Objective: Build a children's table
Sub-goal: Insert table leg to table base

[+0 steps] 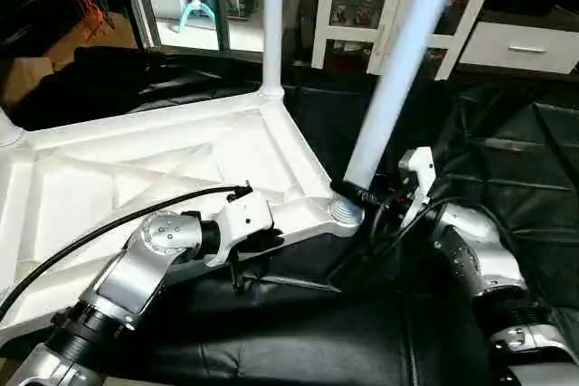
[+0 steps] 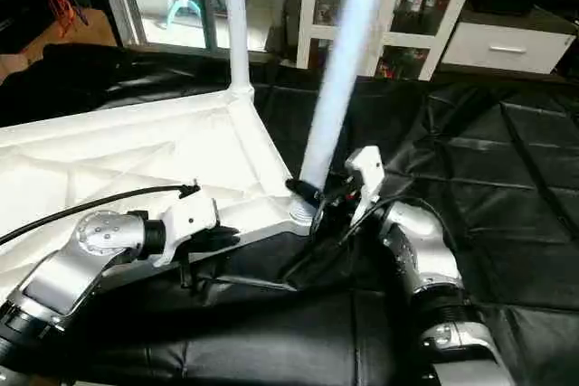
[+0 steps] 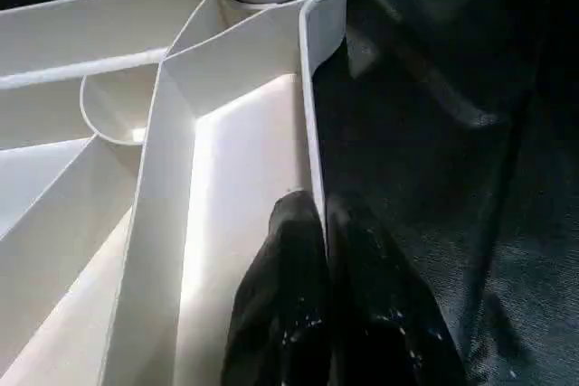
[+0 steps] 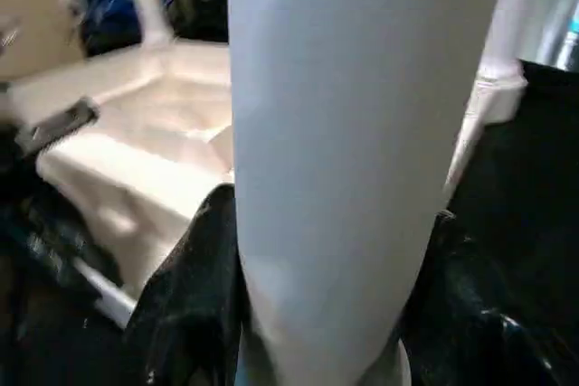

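On a black quilted cover [image 1: 507, 151] before white cabinets [image 1: 520, 42], the upturned tabletop [image 1: 109, 178] lies with the left gripper [image 3: 317, 223] pinching its rim, the right gripper [image 4: 330, 223] clasping a tilted leg [image 1: 398, 70] at the near corner socket [image 1: 345, 211].

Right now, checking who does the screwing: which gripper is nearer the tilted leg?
Right. The right gripper is clamped around the tilted leg just above its socket; the left gripper pinches the tabletop rim nearby.

Glare on white tabletop [image 1: 136, 169]; right wrist view blurred
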Controlling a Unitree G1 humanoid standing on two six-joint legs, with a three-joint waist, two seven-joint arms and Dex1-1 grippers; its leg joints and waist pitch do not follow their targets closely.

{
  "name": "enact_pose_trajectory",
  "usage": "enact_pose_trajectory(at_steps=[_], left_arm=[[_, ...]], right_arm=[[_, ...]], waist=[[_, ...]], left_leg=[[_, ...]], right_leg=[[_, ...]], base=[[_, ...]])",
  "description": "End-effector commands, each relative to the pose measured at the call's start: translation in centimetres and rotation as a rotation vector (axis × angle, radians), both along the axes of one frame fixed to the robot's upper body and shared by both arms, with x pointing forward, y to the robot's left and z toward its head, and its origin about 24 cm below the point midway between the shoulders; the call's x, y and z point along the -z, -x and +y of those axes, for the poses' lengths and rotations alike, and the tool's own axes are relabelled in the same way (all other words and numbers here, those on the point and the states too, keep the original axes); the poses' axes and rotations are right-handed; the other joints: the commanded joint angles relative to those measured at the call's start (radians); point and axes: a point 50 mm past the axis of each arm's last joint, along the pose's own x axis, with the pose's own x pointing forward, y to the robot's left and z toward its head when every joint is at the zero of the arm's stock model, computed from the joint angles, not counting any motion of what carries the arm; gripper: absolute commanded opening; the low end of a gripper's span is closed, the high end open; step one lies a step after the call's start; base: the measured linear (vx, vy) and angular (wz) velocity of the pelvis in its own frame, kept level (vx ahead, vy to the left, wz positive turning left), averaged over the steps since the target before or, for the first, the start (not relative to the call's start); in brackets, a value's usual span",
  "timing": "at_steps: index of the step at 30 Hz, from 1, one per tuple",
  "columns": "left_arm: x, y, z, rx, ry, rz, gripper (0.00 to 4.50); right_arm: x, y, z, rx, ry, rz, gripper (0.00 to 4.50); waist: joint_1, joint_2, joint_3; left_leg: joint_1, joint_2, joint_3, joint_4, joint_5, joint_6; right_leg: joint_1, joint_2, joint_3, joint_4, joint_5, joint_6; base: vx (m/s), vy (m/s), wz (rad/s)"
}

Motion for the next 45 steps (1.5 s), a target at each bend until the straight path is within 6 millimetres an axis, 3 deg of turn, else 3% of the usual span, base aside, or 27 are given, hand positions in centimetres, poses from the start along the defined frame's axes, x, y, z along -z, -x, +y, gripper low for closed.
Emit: enact_pose_trajectory(at_steps=[1, 13, 31, 33, 34, 35, 41, 42, 45], left_arm=[[0.6, 0.6, 0.0, 0.035, -0.034, 0.02, 0.0], [0.6, 0.6, 0.0, 0.035, -0.034, 0.02, 0.0], [0.6, 0.6, 0.0, 0.035, -0.034, 0.02, 0.0], [0.4, 0.2, -0.2, 0.021, -0.031, 0.004, 0.0], [0.3, -0.1, -0.3, 0.01, -0.027, -0.008, 0.0], [0.1, -0.3, -0.3, 0.003, -0.023, -0.016, 0.0], [0.0, -0.4, -0.3, 0.0, -0.015, -0.019, 0.0], [-0.1, -0.4, -0.2, 0.0, -0.016, -0.018, 0.0], [-0.1, -0.5, 0.0, 0.0, -0.018, -0.017, 0.0]], right_arm=[[1.3, 0.7, -0.5, -0.04, 0.091, 0.048, 1.87], [1.3, 0.7, -0.5, -0.04, 0.091, 0.048, 1.87], [1.3, 0.7, -0.5, -0.04, 0.091, 0.048, 1.87], [2.5, 1.5, -0.9, 0.014, 0.076, 0.013, 1.87], [3.2, 2.0, -1.2, 0.07, 0.061, -0.003, 1.87], [3.7, 2.3, -1.4, 0.11, 0.051, -0.014, 1.87], [3.5, 2.1, -1.5, 0.133, 0.042, -0.029, 1.87], [3.4, 2.0, -1.5, 0.134, 0.039, -0.035, 1.87], [3.2, 1.9, -1.5, 0.133, 0.033, -0.053, 1.87]], waist=[[0.002, 0.006, -0.05], [0.009, 0.006, -0.054], [0.01, 0.006, -0.054], [0.01, 0.006, -0.054], [0.012, -0.001, -0.054], [0.014, 0.003, -0.053], [0.008, 0.004, -0.048], [0.009, 0.009, -0.051], [0.008, 0.006, -0.052]], left_leg=[[0.016, 0.067, -0.03, -0.057, 0.059, 0.131], [0.016, 0.066, -0.031, -0.052, 0.091, 0.149], [0.016, 0.067, -0.032, -0.051, 0.08, 0.144], [0.016, 0.067, -0.031, -0.051, 0.08, 0.145], [0.014, 0.067, -0.03, -0.05, 0.08, 0.145], [0.017, 0.068, -0.028, -0.05, 0.073, 0.141], [0.016, 0.068, -0.032, -0.057, -0.004, 0.109], [0.016, 0.067, -0.033, -0.055, 0.016, 0.11], [0.014, 0.066, -0.033, -0.053, 0.037, 0.123]], right_leg=[[0.048, -0.086, 0.047, -0.04, 0.218, -0.292], [0.048, -0.085, 0.046, -0.034, 0.256, -0.298], [0.048, -0.084, 0.045, -0.034, 0.239, -0.298], [0.047, -0.085, 0.045, -0.034, 0.24, -0.298], [0.048, -0.089, 0.047, -0.033, 0.24, -0.298], [0.043, -0.089, 0.049, -0.035, 0.24, -0.296], [0.046, -0.085, 0.047, -0.043, 0.145, -0.29], [0.047, -0.085, 0.047, -0.038, 0.179, -0.29], [0.048, -0.085, 0.047, -0.036, 0.221, -0.293]], base=[[0.0, 0.0, 0.0], [0.0, 0.0, 0.0], [0.0, 0.0, 0.0], [0.0, 0.0, 0.0], [0.0, 0.0, 0.0], [0.0, 0.0, 0.0], [0.0, 0.0, 0.0], [0.0, 0.0, 0.0], [0.0, 0.0, 0.0]])
